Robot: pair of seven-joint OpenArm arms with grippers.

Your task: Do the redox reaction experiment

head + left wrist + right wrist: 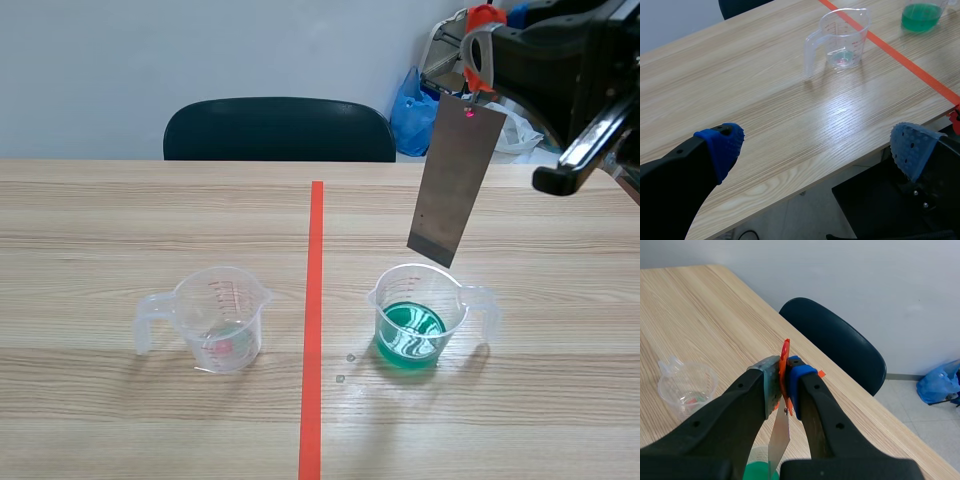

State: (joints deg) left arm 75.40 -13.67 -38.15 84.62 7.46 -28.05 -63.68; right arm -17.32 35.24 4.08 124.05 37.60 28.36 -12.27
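A grey metal sheet (455,185) hangs from an orange clip (478,45), its lower edge just above the rim of the clear beaker of green liquid (420,315). My right gripper (472,62) is raised at the back right, shut on that clip (785,357). In the right wrist view the sheet (779,437) drops below the fingers toward the green liquid (759,473). A second clear beaker (218,318), nearly empty, stands left of the tape line. My left gripper (817,150) is open over the table's near edge, well short of that beaker (842,40).
An orange-red tape line (313,320) runs down the table between the two beakers. A dark chair (280,130) stands behind the far edge, with a blue bag (412,110) on the floor to its right. Small droplets (345,365) lie near the green beaker.
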